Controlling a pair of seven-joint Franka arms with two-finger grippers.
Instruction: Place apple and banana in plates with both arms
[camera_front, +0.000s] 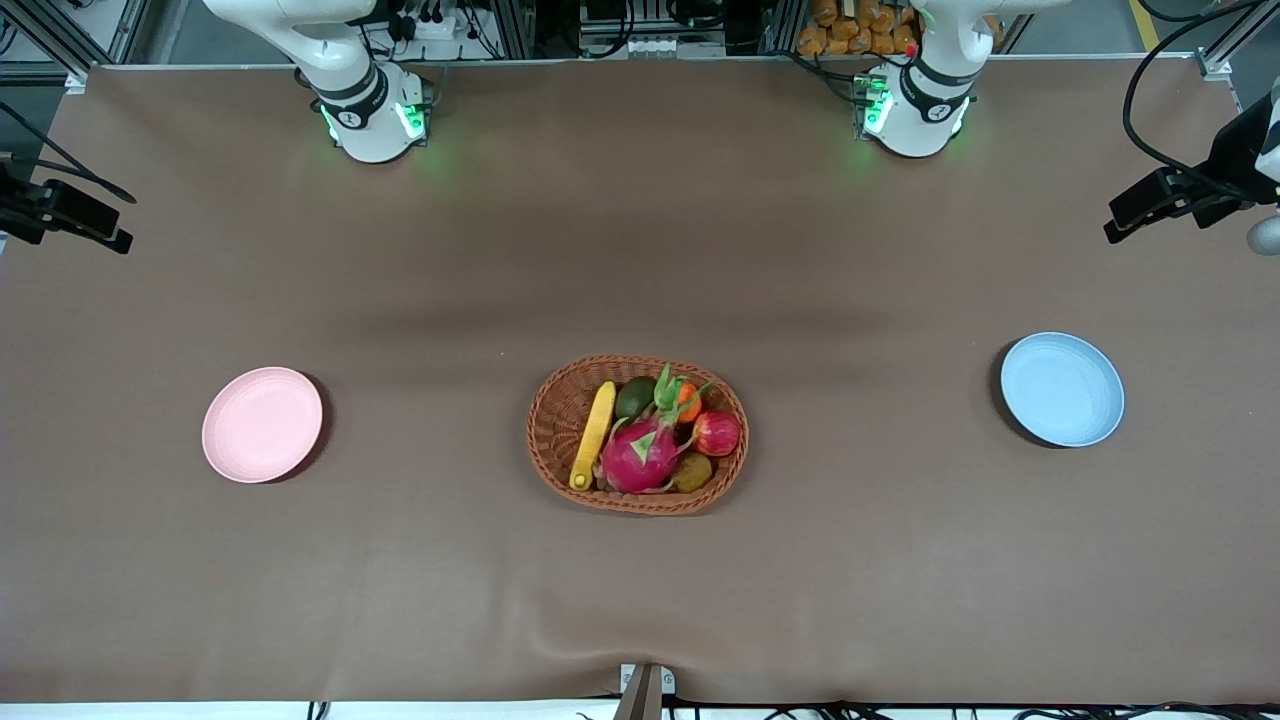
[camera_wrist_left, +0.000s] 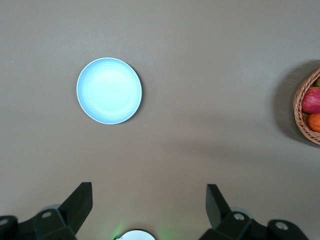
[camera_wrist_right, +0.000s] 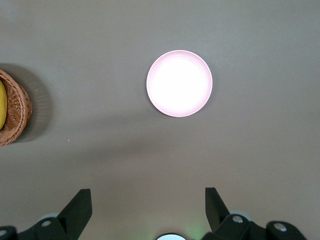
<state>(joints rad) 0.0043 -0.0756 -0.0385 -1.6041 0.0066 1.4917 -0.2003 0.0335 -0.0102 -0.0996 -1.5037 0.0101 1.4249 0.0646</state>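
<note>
The red apple (camera_front: 717, 432) and the yellow banana (camera_front: 593, 435) lie in the brown wicker basket (camera_front: 553, 412) at the table's middle. The apple also shows in the left wrist view (camera_wrist_left: 311, 99), the banana's edge in the right wrist view (camera_wrist_right: 2, 106). The pale pink plate (camera_front: 262, 423) sits toward the right arm's end, the light blue plate (camera_front: 1062, 389) toward the left arm's end; both are empty. My left gripper (camera_wrist_left: 149, 196) is open, high over bare table, the blue plate (camera_wrist_left: 109, 90) in its view. My right gripper (camera_wrist_right: 148, 199) is open, high over bare table, the pink plate (camera_wrist_right: 179, 83) in its view. Both grippers show in the front view.
The basket also holds a magenta dragon fruit (camera_front: 640, 453), a small orange tangerine (camera_front: 689, 402), a green fruit (camera_front: 634, 397) and a brownish fruit (camera_front: 692, 472). The black grippers hang over both ends of the table. Both arm bases (camera_front: 370, 115) stand along the table's edge farthest from the front camera.
</note>
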